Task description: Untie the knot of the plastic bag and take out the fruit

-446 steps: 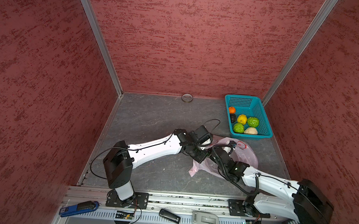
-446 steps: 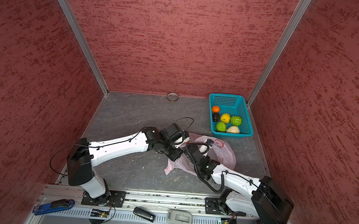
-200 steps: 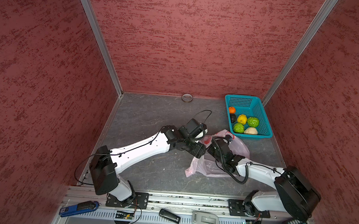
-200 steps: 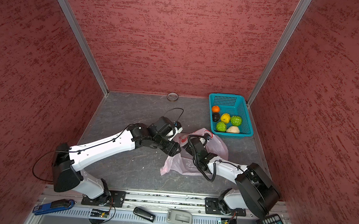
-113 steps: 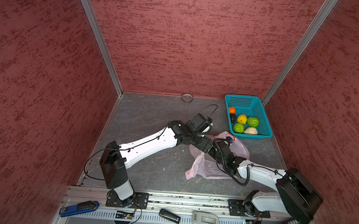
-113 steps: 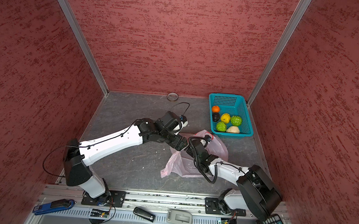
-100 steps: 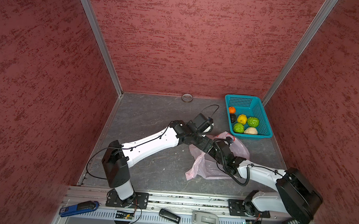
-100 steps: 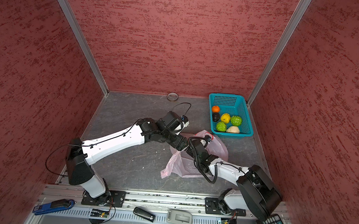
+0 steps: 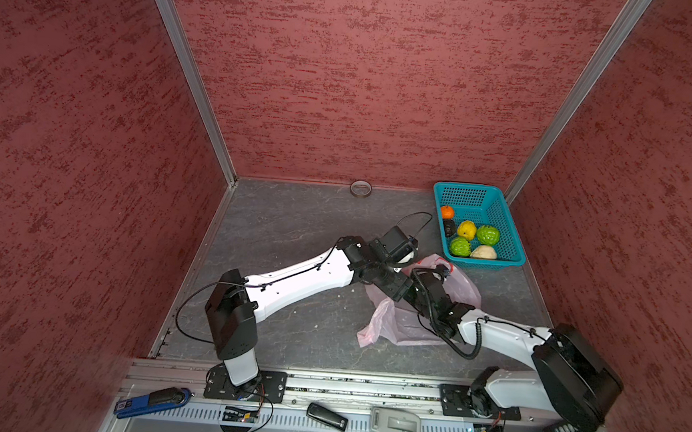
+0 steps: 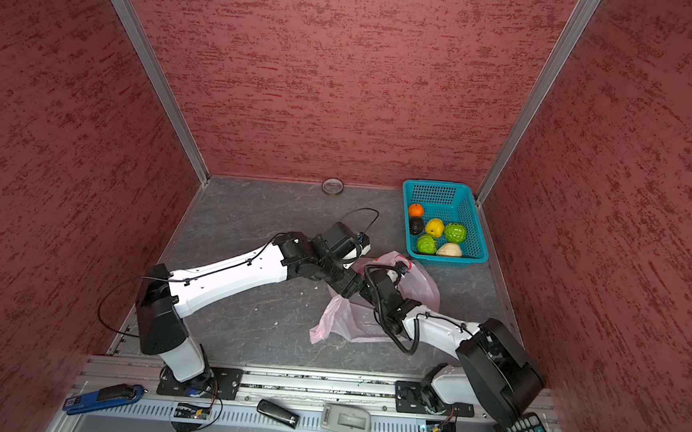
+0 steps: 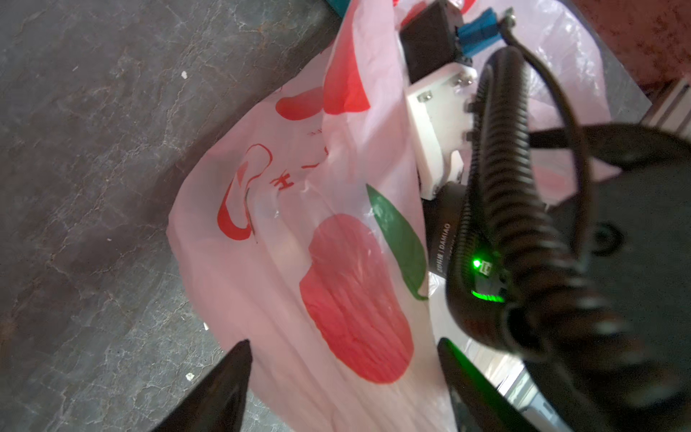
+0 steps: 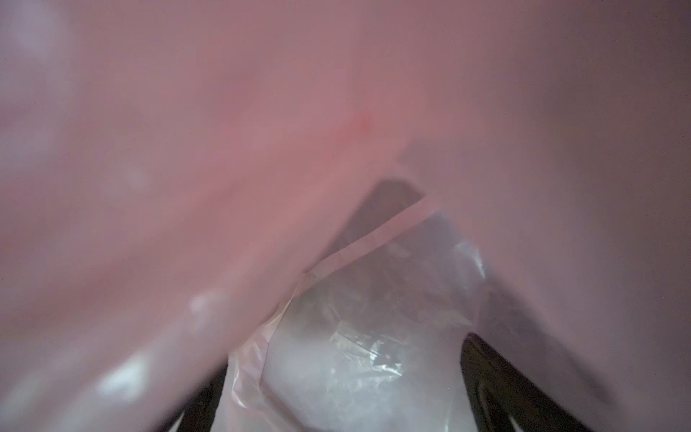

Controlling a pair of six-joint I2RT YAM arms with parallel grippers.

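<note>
Lately both pincers have been kept at the slack bag

Over the last two seconds the left pincer (image 11: 344, 377) has been lifted a little above the plastic bag (image 9: 394, 333), still over its printed side. The right pincer (image 12: 347, 385) has been pushed further in under the pink film. The left fingers (image 11: 220, 396) are seen set well apart, with printed film beyond them and nothing clamped. The right fingers (image 12: 497, 374) are spread wide too; loose pale film is seen between them, but no grip on it is shown.

The bag is lying slack on the table (image 9: 294, 221), near the teal basket (image 9: 483, 195). The knot cannot be found in any view; since an arm is inside the bag, it is judged undone. The basket's contents have not altered in that time, so a search for leftover fruit is judged to be under way (none can be made out in the bag, though that wrist view is blurred).

Counted:
- one bag
- one basket
- six pieces of fruit (image 9: 467, 229) in the basket: two bright green, one orange, one yellow, one blackish, one beige
</note>
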